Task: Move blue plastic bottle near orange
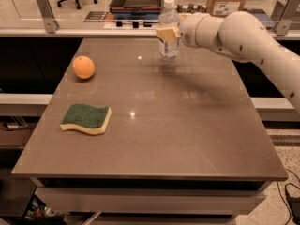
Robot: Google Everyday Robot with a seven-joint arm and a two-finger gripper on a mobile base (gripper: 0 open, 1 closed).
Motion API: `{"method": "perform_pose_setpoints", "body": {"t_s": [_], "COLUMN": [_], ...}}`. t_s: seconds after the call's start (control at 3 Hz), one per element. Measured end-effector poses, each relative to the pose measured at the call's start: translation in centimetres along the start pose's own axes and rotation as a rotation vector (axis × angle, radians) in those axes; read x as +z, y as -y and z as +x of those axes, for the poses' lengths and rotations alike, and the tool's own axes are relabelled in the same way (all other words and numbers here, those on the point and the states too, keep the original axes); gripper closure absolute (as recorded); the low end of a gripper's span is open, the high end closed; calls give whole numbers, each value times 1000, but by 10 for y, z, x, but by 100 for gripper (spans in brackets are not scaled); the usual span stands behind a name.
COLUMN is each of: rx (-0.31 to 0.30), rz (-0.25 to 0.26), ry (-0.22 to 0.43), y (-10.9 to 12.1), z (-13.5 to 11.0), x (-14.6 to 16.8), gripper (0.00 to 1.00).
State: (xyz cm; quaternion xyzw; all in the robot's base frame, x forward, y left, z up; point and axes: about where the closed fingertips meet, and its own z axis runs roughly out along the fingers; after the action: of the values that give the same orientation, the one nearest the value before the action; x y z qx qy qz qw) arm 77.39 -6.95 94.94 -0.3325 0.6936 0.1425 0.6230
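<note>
The blue plastic bottle (168,28) is upright, clear with a white cap, held just above the far part of the table. My gripper (168,33) reaches in from the right and is shut on the bottle's middle. The orange (83,67) rests on the table at the far left, well to the left of the bottle.
A green-and-yellow sponge (87,118) lies on the brown table (187,135) at the left, in front of the orange. My white arm (243,36) stretches over the table's far right corner. A counter with boxes and a tray stands behind the table.
</note>
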Motion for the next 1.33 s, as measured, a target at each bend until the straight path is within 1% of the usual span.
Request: {"method": "perform_pose_setpoints", "body": {"t_s": [0.33, 0.67, 1.0, 1.33], "rx": [2, -2, -1, 1], "rz": [-48, -77, -103, -137], "ry": [20, -7, -52, -67], "y": [-46, -89, -123, -150], "z": [-13, -27, -39, -44], "x": [11, 15, 14, 18], "gripper": [100, 100, 100, 100]}}
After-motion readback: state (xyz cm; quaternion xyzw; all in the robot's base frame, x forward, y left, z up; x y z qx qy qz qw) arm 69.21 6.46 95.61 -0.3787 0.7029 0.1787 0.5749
